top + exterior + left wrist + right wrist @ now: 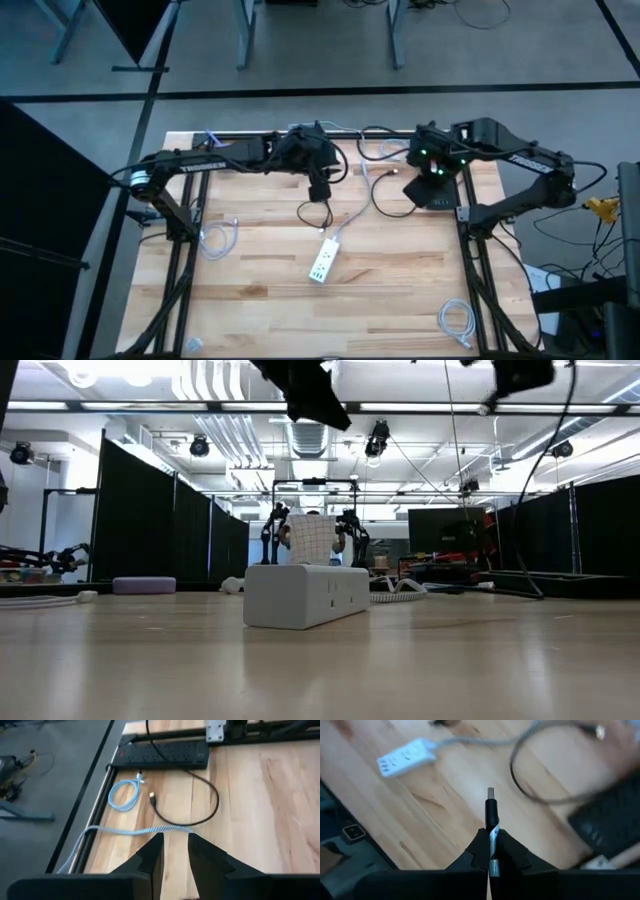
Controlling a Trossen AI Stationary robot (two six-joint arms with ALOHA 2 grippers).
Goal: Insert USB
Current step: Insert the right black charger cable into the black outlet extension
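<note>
Right wrist view: slim black USB plug (pixel 491 812) clamped upright in right gripper (pixel 492 851) | boxy white power strip (pixel 406 756) well apart on pale wood table (pixel 445 800) | left gripper (pixel 175 851) parted, empty.

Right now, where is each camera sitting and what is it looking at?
High view: above, looking down on the table and both arms.
Low view: at tabletop height, facing the white power strip; arms hang overhead.
Left wrist view: past the open left gripper toward a black cable.
Right wrist view: past the right gripper pinching the USB plug.
The high, low and right wrist views share the strip.
</note>
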